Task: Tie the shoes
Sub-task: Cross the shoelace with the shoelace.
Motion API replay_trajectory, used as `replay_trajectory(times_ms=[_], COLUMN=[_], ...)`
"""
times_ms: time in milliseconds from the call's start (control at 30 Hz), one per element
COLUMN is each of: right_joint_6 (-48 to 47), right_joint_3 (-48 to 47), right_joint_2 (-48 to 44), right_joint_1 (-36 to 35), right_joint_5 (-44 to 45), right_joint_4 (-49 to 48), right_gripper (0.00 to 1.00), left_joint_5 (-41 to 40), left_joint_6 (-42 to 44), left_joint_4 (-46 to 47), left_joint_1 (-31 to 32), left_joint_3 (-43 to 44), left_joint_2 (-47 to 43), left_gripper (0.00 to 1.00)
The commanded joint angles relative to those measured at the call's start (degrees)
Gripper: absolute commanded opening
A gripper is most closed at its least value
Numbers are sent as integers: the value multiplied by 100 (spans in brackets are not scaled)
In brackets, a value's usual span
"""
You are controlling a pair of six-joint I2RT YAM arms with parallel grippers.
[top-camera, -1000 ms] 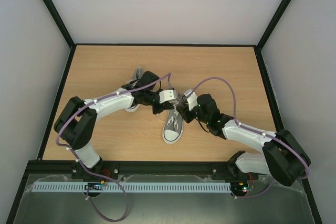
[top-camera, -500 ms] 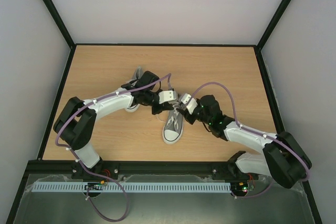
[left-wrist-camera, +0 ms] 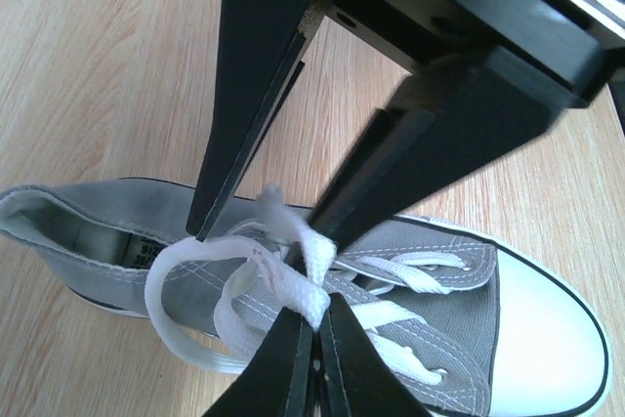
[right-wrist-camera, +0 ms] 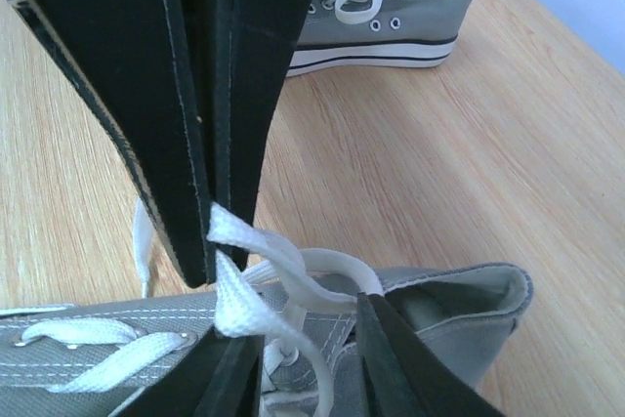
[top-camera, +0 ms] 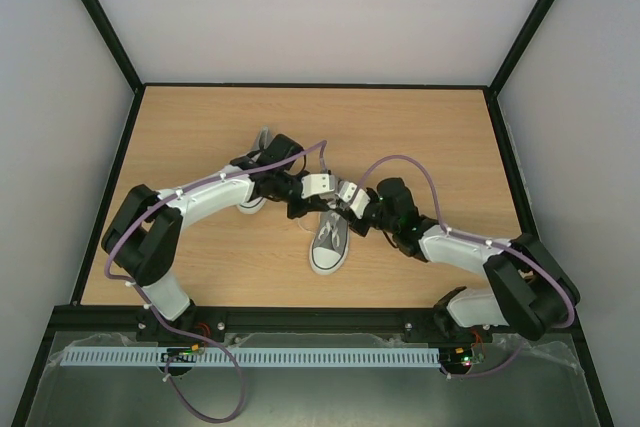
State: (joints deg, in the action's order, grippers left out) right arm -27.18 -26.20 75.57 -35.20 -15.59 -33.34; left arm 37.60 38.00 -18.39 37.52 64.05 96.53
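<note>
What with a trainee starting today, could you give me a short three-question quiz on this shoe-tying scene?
1. True or false: the left end effector is shut on a white lace.
2. How many shoes lie on the table? A one, B two, C three.
3. Fill in: the jaws of the right end effector stand ___, with a lace loop between them.
Key: 1 true; 2 B; 3 apart.
</note>
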Motion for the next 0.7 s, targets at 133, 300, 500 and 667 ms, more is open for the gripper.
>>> replay_trajectory(times_ms=[133,300,500,667], right_joint_6=[-58,410,843,1033], right_joint_3=[-203,-285,-442,-996], right_joint_2=[-73,-456,-824,-588], right_joint_1=[109,110,110,115], right_joint_5=[-488,-922,-1137,-1512], right_joint_4=[41,815,1648,2594], right_gripper=[10,2,1,1], left_joint_5=[230,159,123,65], left_joint_6=[287,244,201,294], left_joint_4=[-331,-247,-205,-178], left_joint_1=[-14,-25,-43,-43], left_joint_3=[160,149,152,160], left_joint_2=[-102,-158,-161,-193], left_gripper=[2,2,9,40])
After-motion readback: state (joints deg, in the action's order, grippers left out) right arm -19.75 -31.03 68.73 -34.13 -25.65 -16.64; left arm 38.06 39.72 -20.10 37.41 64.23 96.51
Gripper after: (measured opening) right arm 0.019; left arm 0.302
